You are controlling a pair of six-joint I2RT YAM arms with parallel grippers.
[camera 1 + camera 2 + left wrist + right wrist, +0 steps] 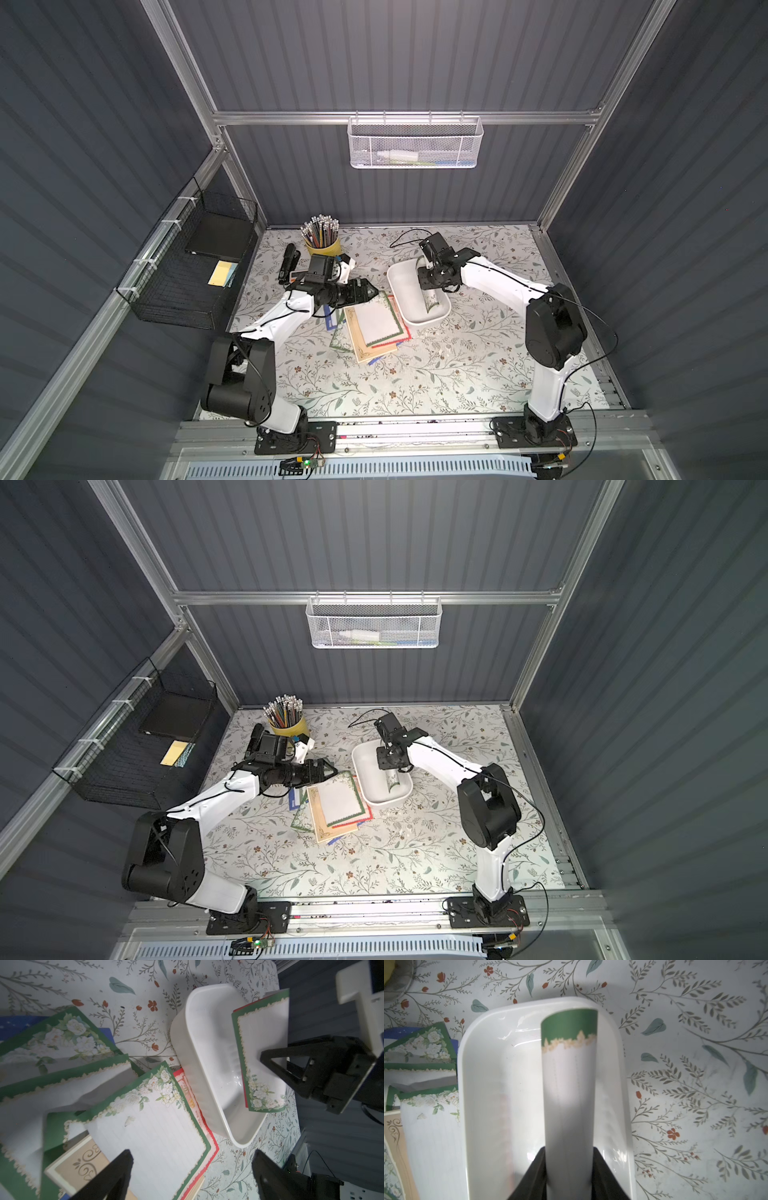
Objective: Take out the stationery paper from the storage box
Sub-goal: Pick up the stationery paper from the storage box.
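Toward the far edge of the bench (457, 374), right of centre: storage box (405, 291), long axis slanting toward the near right corner. Heap of stationery paper (376, 322) beside it, already out. Hanging lengthwise into the box, curled green-bordered sheet (569, 1084), pinched in the part-closed right claw (569, 1152); perhaps a red sheet (248, 1005) behind. Left claw (193, 1156) wide open, empty, over the heap. Box floor beneath hidden.

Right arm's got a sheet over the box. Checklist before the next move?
1. Right gripper shut on green-bordered sheet: ok.
2. One sheet only: cannot tell; a red edge shows behind it.
3. Sheet clear of box rim: cannot tell.
4. Visible box floor bare: ok.
5. Left gripper open, at the pile, apart from the box: ok.
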